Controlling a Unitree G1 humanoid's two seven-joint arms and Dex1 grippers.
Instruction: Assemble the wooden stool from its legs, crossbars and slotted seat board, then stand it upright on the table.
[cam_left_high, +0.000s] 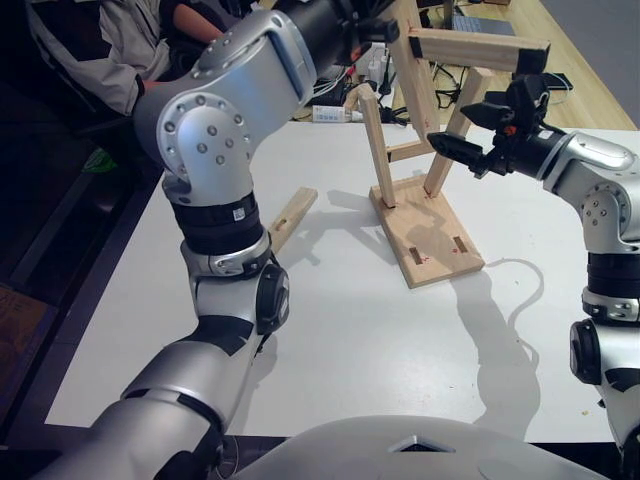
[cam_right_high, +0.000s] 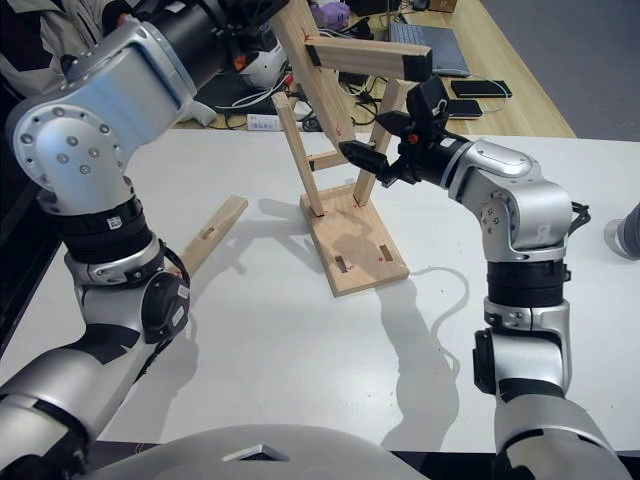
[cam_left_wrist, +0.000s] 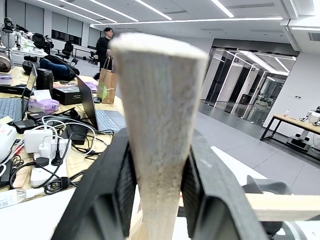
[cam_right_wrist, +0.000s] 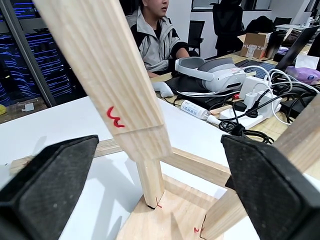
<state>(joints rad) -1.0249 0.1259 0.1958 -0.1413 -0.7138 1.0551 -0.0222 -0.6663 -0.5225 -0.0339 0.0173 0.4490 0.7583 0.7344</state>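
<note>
Seating the leg (cam_left_wrist: 160, 100) clamped in the left gripper (cam_left_wrist: 160, 187) calls for bringing it plumb over an empty slot (cam_left_high: 458, 243) in the seat board (cam_left_high: 430, 262), flat on the table (cam_left_high: 350, 330); the right gripper (cam_left_high: 472, 130), jaws spread, sits beside the seated legs (cam_left_high: 378, 150), well placed to steady them.

The left arm bends sharply at the elbow, forearm raised high and stretched forward, and the left gripper (cam_left_wrist: 157, 200) presses both black fingers (cam_left_wrist: 107, 200) flat against the sides of a wooden leg (cam_left_wrist: 159, 110). The right arm rises from its elbow with the forearm turned inward, and the right gripper (cam_right_wrist: 160, 180) holds its pads (cam_right_wrist: 50, 185) spread wide apart.
</note>
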